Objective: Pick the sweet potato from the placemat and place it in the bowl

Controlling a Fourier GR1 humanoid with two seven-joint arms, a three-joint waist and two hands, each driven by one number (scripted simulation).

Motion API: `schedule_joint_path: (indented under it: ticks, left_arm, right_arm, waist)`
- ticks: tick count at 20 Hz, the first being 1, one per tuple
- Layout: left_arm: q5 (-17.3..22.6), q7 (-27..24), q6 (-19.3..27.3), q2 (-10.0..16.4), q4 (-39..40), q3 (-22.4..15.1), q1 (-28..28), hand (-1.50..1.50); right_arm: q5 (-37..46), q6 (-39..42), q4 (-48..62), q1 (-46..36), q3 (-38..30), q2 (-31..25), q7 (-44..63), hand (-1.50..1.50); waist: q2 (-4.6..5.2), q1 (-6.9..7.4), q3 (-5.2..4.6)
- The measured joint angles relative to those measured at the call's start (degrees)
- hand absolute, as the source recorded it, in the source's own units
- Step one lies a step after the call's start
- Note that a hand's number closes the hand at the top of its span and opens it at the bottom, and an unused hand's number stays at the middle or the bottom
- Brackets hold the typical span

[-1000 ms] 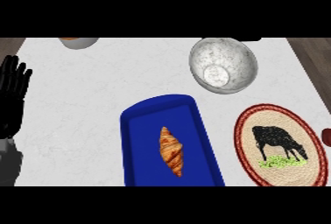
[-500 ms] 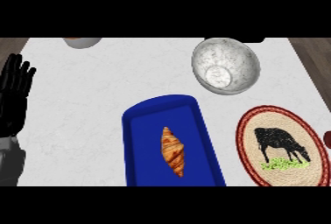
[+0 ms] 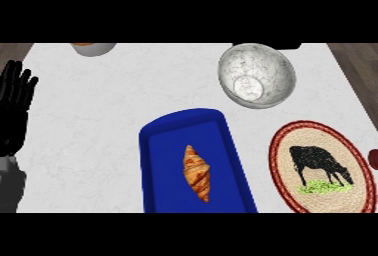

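The round woven placemat (image 3: 319, 167) with a black cow picture lies at the right, and no sweet potato shows on it. A small dark red-brown shape (image 3: 373, 158) peeks in at the right edge beside the mat's rim; I cannot tell what it is. The marbled grey bowl (image 3: 257, 75) stands at the back right with nothing in it. My left hand (image 3: 15, 102) rests at the left edge, open with fingers up, holding nothing. My right hand does not show.
A blue tray (image 3: 166, 165) lies in the middle front with a croissant (image 3: 196, 172) on it. At the back left edge a pale container (image 3: 93, 48) with something orange in it is partly cut off.
The counter and everything on it have slid very slightly to the right in the view. The left hand has stayed at the left edge.
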Motion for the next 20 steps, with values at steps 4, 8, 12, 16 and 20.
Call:
schedule_joint_path:
  ticks: [4,8,12,16,20]
  left_arm:
    - [0.22,-0.07,-0.55,-0.12,-0.34,0.04,0.29,0.00]
    - [0.16,-0.41,-1.01,-0.15,0.57,0.09,-0.61,0.00]
    - [-0.34,-0.05,-0.54,-1.01,0.51,-0.57,-1.66,0.00]
    - [-0.80,-0.81,-0.69,-1.39,1.90,-0.75,-2.61,0.00]
    - [-0.66,-0.12,-1.02,-1.56,0.70,-0.90,-2.37,0.00]
  right_arm:
    - [-6.55,6.65,-8.99,-1.88,-1.74,1.69,7.83,1.50]
    - [-11.20,10.70,-16.55,-6.58,-0.29,4.25,19.34,1.50]
    - [-12.60,11.36,-21.07,-12.06,4.19,7.52,29.33,1.50]
    - [-11.22,10.90,-21.42,-18.53,10.90,11.12,36.47,1.50]
    - [-8.62,9.67,-19.91,-23.44,17.06,15.72,41.40,1.50]
  waist:
    - [0.14,0.41,0.04]
    - [0.35,1.08,0.05]
    - [0.54,1.71,0.09]
    - [0.71,2.20,0.10]
    - [0.74,2.49,0.11]
